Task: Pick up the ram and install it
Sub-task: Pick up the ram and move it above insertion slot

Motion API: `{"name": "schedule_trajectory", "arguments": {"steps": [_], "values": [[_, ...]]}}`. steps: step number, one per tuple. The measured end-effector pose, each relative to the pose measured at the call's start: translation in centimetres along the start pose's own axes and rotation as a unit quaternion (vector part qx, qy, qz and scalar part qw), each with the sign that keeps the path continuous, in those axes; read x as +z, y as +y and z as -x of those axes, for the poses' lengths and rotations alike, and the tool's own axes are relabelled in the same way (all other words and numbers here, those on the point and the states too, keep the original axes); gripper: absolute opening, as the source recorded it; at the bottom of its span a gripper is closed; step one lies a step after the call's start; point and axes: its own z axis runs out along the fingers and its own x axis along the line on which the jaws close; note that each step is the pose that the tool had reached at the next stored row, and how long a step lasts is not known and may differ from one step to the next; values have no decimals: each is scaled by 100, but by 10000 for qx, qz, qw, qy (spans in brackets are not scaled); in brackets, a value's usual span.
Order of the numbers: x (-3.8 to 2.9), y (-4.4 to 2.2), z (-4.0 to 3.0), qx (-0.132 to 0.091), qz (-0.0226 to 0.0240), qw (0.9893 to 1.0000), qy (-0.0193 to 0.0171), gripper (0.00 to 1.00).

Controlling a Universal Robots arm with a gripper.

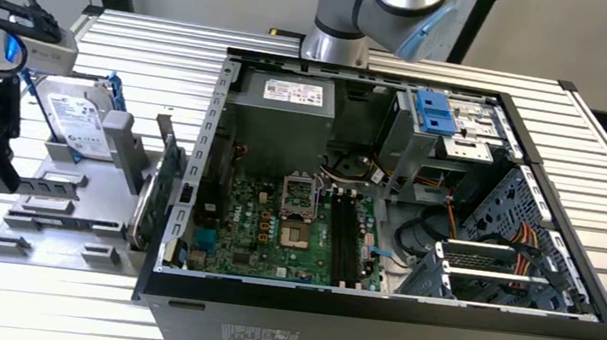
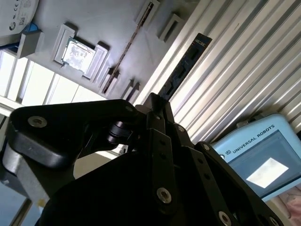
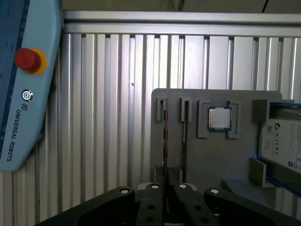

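1. The ram [image 2: 184,66] is a long, thin, narrow stick. It looks dark in the second wrist view, with a row of black chips along its face and a small pale mark near its far end.
2. One end is pinched in the gripper [image 2: 160,103]. The rest sticks straight out past the fingertips and shows against the ribbed table [image 2: 244,61], just past the edge of the grey holder [image 3: 221,165].
3. The jaws stand narrow, clamped on that end of the stick.
4. The holder carries a square silver processor [image 3: 219,118] in a pocket and a hard drive [image 1: 72,118] in a blue frame, propped at a tilt. A green card [image 1: 168,185] stands on edge along the holder's edge nearest the computer case [image 1: 377,333].
5. In the exterior view the holder lies near the table's edge on the exterior view's left. The open case sits beside it, mid-table, its board facing up.
6. A blue control tablet [image 3: 26,94] with a red button lies on the table, apart from the holder.
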Motion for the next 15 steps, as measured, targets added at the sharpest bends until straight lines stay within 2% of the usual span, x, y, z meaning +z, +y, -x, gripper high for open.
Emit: {"name": "schedule_trajectory", "arguments": {"steps": [15], "values": [[-186,1,-4,0,0,10000,0,0]]}}
